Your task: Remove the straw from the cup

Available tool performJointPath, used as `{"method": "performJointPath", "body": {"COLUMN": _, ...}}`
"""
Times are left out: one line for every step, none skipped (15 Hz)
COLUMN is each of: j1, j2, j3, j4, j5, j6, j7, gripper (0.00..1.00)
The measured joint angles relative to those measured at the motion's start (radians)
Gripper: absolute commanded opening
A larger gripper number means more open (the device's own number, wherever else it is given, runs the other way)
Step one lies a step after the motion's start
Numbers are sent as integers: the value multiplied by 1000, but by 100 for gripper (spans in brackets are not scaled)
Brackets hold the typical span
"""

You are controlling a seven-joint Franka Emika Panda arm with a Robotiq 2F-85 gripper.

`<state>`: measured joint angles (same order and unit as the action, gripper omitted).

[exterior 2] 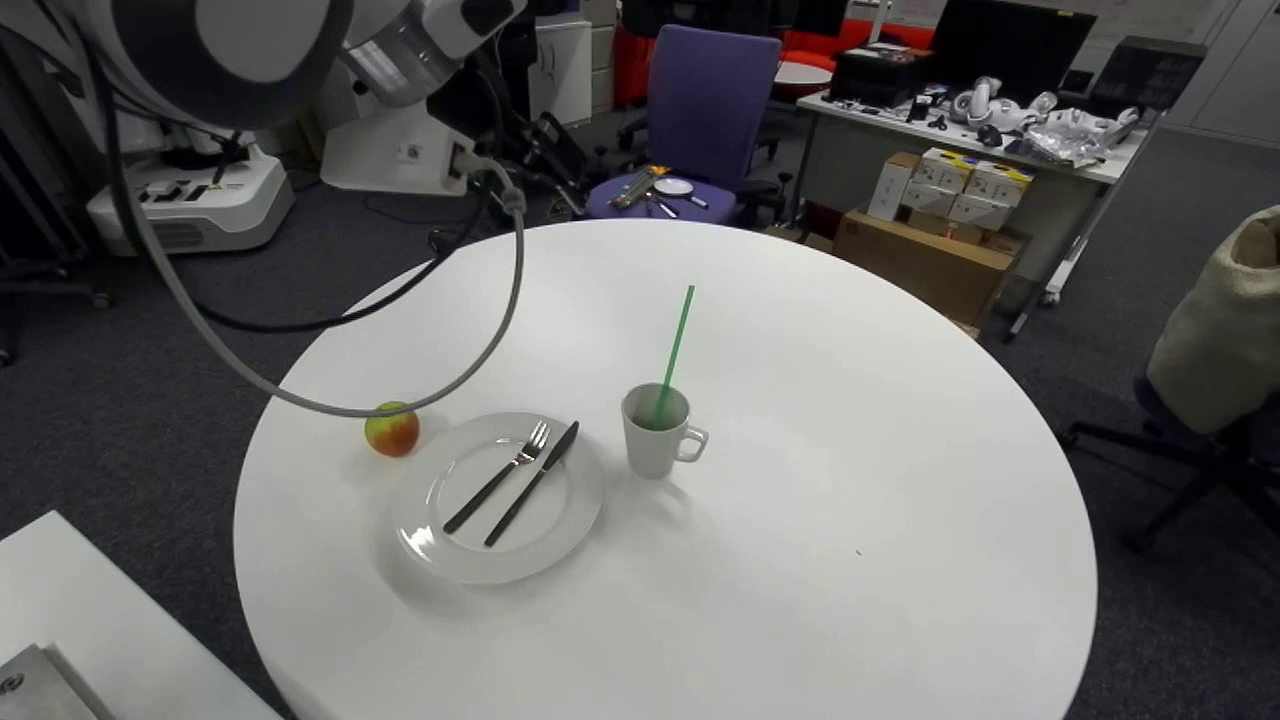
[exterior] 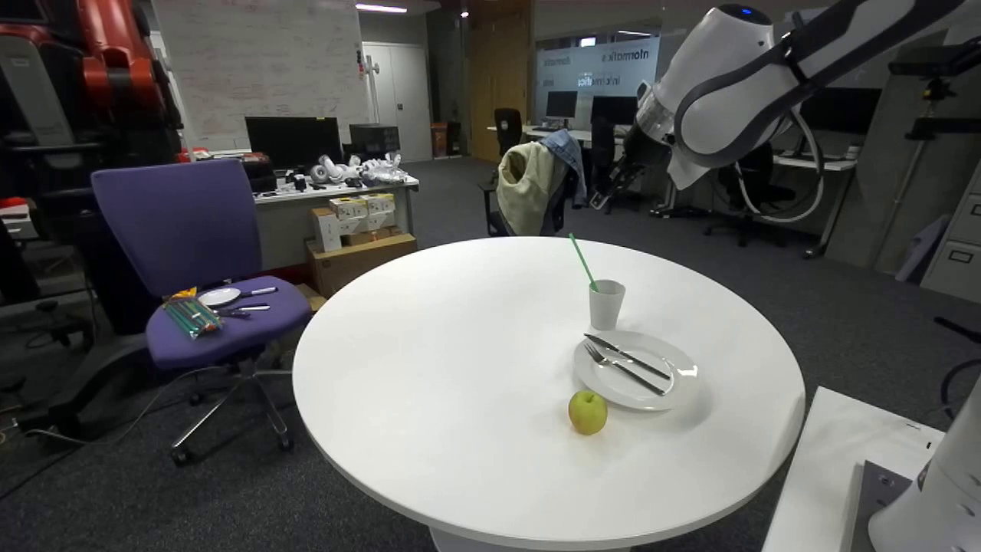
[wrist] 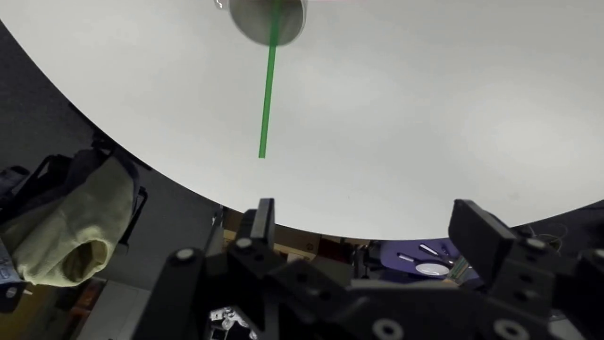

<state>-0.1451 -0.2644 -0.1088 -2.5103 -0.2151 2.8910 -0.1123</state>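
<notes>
The white cup (exterior: 605,310) stands upright on the round white table, its handle visible in an exterior view (exterior 2: 652,452). The green straw (exterior: 583,262) leans in the cup with its upper part above the rim; it also shows in an exterior view (exterior 2: 677,338). In the wrist view the straw (wrist: 267,104) points down toward the gripper, and the cup (wrist: 252,21) is cut by the top edge. My gripper (wrist: 363,206) is open and empty, its fingers wide apart. It is above and apart from the straw, high over the table's edge in an exterior view (exterior: 605,192).
A white plate (exterior 2: 575,515) with a fork (exterior 2: 497,478) and knife (exterior 2: 533,485) lies close beside the cup. An apple (exterior: 588,412) sits by the plate. A grey cable (exterior 2: 450,395) hangs from the arm. A purple chair (exterior: 184,222) stands beyond the table.
</notes>
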Motion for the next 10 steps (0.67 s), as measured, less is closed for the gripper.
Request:
{"method": "performJointPath", "body": {"j1": -3, "j2": 14, "j3": 0, "j4": 5, "j5": 0, "j6": 10, "j7": 2, "gripper": 100}}
{"method": "performJointPath", "body": {"j1": -3, "j2": 20, "j3": 0, "j4": 9, "j5": 0, "j6": 11, "j7": 5, "gripper": 100}}
{"method": "performJointPath", "body": {"j1": -3, "j2": 20, "j3": 0, "j4": 11, "j5": 0, "j6": 11, "j7": 6, "gripper": 100}}
{"method": "performJointPath", "body": {"j1": -3, "j2": 19, "j3": 1, "j4": 13, "j5": 0, "j6": 11, "j7": 6, "gripper": 100}}
{"method": "performJointPath", "body": {"j1": -3, "j2": 18, "j3": 1, "j4": 14, "j5": 0, "j6": 11, "j7": 7, "gripper": 100}}
{"method": "performJointPath", "body": {"j1": -3, "j2": 18, "j3": 1, "j4": 15, "j5": 0, "j6": 11, "j7": 7, "gripper": 100}}
{"method": "performJointPath", "body": {"j1": -4, "j2": 21, "j3": 2, "j4": 15, "j5": -1, "j6": 11, "j7": 7, "gripper": 100}}
{"method": "performJointPath", "body": {"j1": -8, "j2": 27, "j3": 3, "j4": 15, "j5": -3, "j6": 11, "j7": 10, "gripper": 100}}
{"method": "performJointPath", "body": {"j1": -17, "j2": 39, "j3": 4, "j4": 17, "j5": -13, "j6": 13, "j7": 22, "gripper": 100}}
{"method": "performJointPath", "body": {"j1": -29, "j2": 58, "j3": 5, "j4": 23, "j5": -27, "j6": 17, "j7": 36, "gripper": 100}}
